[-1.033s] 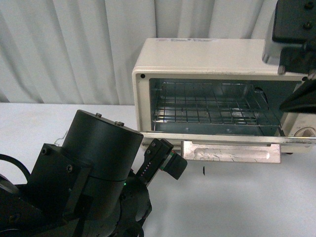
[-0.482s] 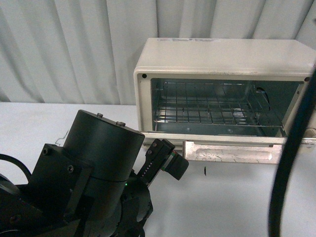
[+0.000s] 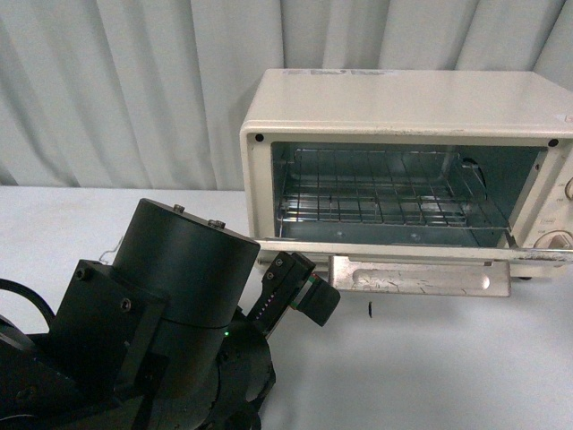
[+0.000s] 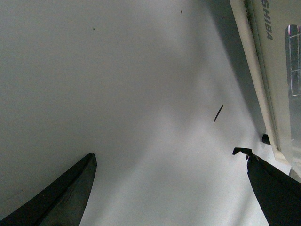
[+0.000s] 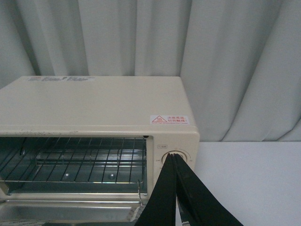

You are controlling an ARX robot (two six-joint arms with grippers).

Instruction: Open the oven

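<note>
The cream-white oven (image 3: 394,98) stands at the back right of the table. Its door (image 3: 421,253) is dropped down flat, with the beige handle (image 3: 421,275) at its front edge. The wire rack (image 3: 385,193) shows inside. The oven also shows in the right wrist view (image 5: 94,101), and its door edge shows in the left wrist view (image 4: 263,80). My left gripper (image 4: 165,153) is open and empty above the bare table beside the door. My right gripper (image 5: 173,157) is shut and empty, its tips in front of a round knob (image 5: 181,155). It is out of the front view.
My left arm's black body (image 3: 170,313) fills the lower left of the front view. A pale curtain (image 3: 134,90) hangs behind the white table (image 3: 430,376). A small dark mark (image 3: 370,310) lies on the table in front of the door.
My right arm, at the upper right a second ago, has left the front view. The oven door stays down. My left arm has not moved.
</note>
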